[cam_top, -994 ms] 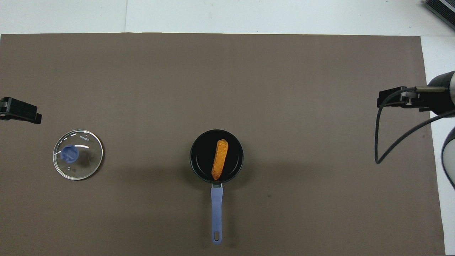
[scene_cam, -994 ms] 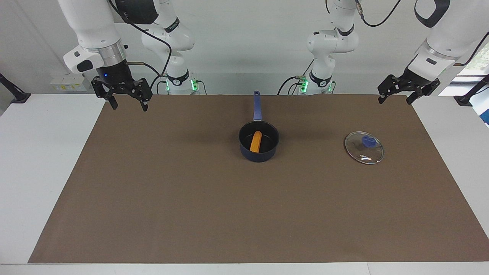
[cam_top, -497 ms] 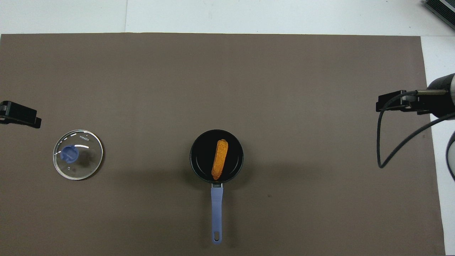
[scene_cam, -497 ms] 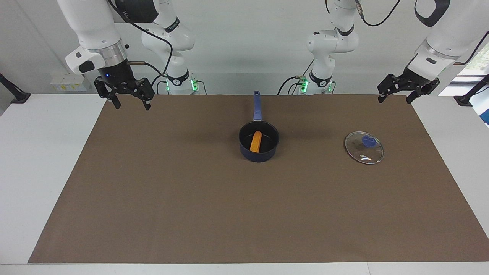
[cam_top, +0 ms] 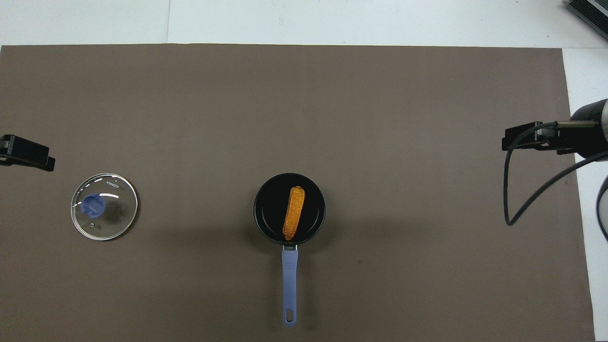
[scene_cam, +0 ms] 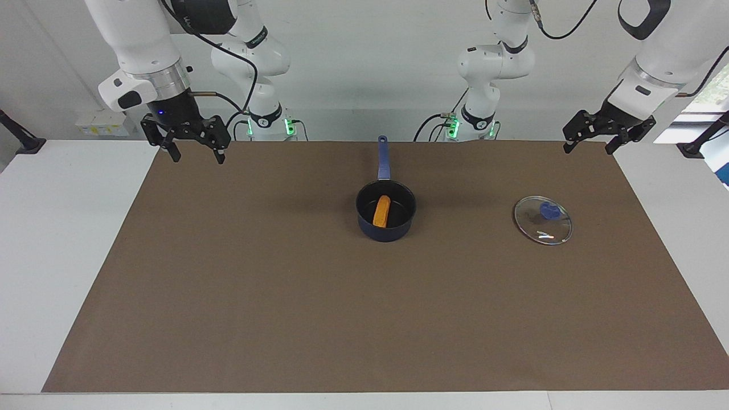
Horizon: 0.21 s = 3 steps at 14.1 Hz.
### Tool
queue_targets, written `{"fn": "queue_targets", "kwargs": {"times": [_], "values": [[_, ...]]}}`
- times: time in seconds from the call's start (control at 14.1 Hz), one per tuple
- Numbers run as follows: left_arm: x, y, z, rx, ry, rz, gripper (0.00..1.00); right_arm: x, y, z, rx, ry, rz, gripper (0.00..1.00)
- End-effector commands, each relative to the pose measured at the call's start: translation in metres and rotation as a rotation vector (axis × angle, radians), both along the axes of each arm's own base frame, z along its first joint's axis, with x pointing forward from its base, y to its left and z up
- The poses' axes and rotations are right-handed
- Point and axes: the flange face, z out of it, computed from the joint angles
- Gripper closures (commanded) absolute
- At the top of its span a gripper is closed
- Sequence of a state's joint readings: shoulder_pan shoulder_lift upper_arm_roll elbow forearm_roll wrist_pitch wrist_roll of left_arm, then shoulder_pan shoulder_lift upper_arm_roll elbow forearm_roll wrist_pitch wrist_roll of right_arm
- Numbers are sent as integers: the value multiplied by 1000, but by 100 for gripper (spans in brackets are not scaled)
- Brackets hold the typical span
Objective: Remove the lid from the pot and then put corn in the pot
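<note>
The dark blue pot [scene_cam: 388,232] [cam_top: 264,191] stands uncovered mid-mat, its long handle [scene_cam: 384,159] pointing toward the robots. The orange corn [scene_cam: 381,211] [cam_top: 294,212] lies inside it on the black bottom. The glass lid [scene_cam: 544,228] [cam_top: 116,216] with its blue knob lies flat on the mat toward the left arm's end. My left gripper [scene_cam: 588,149] hangs open and empty over the mat's corner by its base, apart from the lid. My right gripper [scene_cam: 197,158] hangs open and empty over the mat's corner at the right arm's end.
A brown mat [scene_cam: 285,296] covers most of the white table [scene_cam: 68,239]. A black cable [cam_top: 532,190] loops down from the right wrist over the mat's edge. Only a dark finger [cam_top: 28,156] of the left gripper shows from overhead.
My right gripper has stayed almost still over the mat's corner. The left gripper, pot, corn and lid have stayed put.
</note>
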<state>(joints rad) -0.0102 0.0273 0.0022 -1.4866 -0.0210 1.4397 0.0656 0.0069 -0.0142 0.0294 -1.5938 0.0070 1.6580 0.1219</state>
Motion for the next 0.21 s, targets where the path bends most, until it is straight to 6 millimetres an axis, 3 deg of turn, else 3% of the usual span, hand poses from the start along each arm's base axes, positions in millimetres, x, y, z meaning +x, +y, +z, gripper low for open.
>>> {"fn": "queue_targets", "kwargs": {"times": [0.0, 0.14], "values": [[-6, -3, 3, -4, -17, 11, 0, -1, -3, 4, 19, 8, 23, 0], [-7, -3, 2, -4, -14, 11, 0, -1, -3, 4, 19, 8, 23, 0]]}}
